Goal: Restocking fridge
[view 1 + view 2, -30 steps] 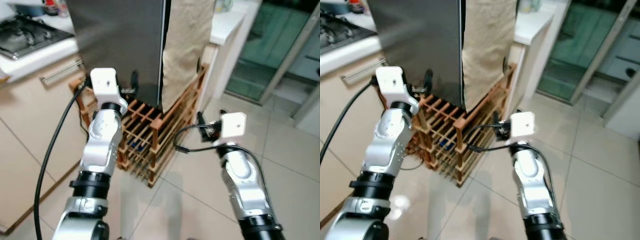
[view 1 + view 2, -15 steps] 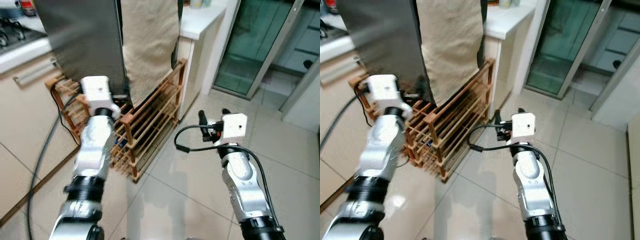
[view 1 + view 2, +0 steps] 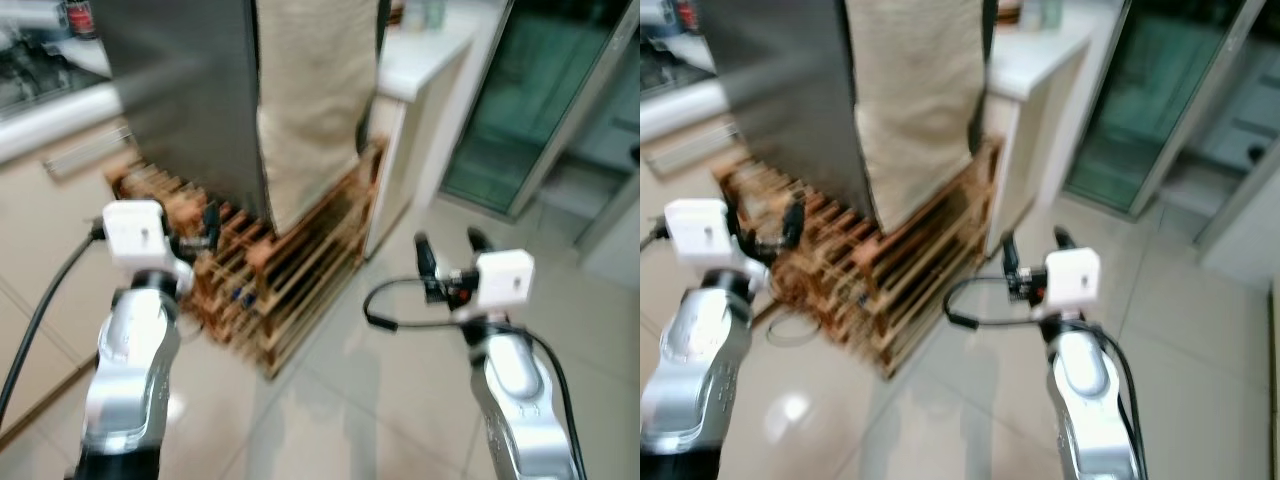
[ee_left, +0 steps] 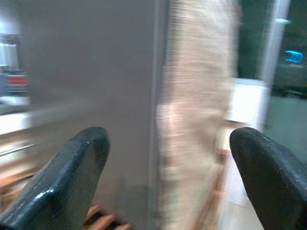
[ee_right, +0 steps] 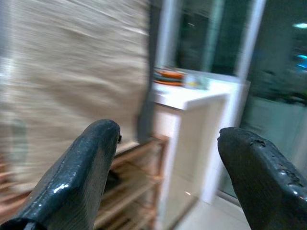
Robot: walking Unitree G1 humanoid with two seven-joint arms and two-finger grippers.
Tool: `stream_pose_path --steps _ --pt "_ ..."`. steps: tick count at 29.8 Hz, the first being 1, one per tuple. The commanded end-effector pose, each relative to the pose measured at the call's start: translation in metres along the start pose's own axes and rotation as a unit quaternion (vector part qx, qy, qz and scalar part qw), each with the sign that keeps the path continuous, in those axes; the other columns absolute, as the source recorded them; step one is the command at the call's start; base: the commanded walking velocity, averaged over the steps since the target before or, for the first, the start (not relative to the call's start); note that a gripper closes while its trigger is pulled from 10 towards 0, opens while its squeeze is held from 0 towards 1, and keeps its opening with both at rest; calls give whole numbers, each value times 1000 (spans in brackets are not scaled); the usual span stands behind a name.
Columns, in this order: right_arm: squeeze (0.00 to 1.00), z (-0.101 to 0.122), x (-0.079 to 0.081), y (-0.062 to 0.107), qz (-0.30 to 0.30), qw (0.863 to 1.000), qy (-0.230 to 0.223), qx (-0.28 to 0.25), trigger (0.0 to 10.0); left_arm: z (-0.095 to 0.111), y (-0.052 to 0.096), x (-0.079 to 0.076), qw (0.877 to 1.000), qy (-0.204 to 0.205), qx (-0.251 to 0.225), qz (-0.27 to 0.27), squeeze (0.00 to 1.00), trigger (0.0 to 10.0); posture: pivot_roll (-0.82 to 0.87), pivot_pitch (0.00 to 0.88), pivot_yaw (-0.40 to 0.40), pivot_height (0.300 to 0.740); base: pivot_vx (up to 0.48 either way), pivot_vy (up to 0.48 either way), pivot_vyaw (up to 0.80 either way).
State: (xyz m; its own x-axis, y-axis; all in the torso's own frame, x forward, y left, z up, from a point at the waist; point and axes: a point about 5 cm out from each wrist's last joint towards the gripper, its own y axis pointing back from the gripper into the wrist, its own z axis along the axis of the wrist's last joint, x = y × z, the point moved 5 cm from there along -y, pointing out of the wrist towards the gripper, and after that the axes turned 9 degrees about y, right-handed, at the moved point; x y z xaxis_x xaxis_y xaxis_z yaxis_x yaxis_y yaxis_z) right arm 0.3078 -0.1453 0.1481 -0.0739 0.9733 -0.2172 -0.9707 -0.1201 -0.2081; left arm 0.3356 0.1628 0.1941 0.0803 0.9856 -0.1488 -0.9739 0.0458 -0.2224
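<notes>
- The fridge (image 3: pixel 190 100) (grey, with a beige cloth (image 3: pixel 315 100) hung down its side) stands on a wooden rack (image 3: pixel 270 290).
- Left gripper (image 3: pixel 195 228) is near the rack, fingers spread, empty.
- Right gripper (image 3: pixel 447 255) is over the floor (image 3: pixel 380 390), fingers spread, empty.

— What stands ahead?
— The fridge (image 3: pixel 185 90), left of centre. A cloth (image 3: pixel 315 95) hangs over its right side. A slatted rack (image 3: pixel 270 270) stands on the floor (image 3: pixel 360 400) under the fridge and cloth and reaches out past the fridge's front, toward the robot.

— Left of that?
— A counter (image 3: pixel 50 125), with cabinet fronts below it.

— And right?
— A second counter (image 3: pixel 425 60), just behind the rack's far end. Beyond it, a glass door (image 3: pixel 540 110) at the far right.

— The arms?
— Left gripper (image 3: pixel 195 232) at the rack's near left corner. Right gripper (image 3: pixel 447 258) over bare floor, well right of the rack. Both spread apart.
</notes>
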Motion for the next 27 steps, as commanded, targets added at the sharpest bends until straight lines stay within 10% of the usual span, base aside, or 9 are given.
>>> stream_pose_path --steps 1,14,27 --pt "0 -3 5 -5 6 1000 -6 9 10000 -1 2 10 1000 -8 11 11 0 10000 -81 0 2 740 480 0 0" --pt "0 -11 10 -11 17 1000 -7 18 10000 17 -23 28 996 -64 -8 65 0 10000 -85 0 6 740 148 0 0" --pt "0 -12 24 -21 27 999 -18 15 10000 10 -98 2 999 -27 36 8 0 10000 -112 0 38 740 0 0 0"
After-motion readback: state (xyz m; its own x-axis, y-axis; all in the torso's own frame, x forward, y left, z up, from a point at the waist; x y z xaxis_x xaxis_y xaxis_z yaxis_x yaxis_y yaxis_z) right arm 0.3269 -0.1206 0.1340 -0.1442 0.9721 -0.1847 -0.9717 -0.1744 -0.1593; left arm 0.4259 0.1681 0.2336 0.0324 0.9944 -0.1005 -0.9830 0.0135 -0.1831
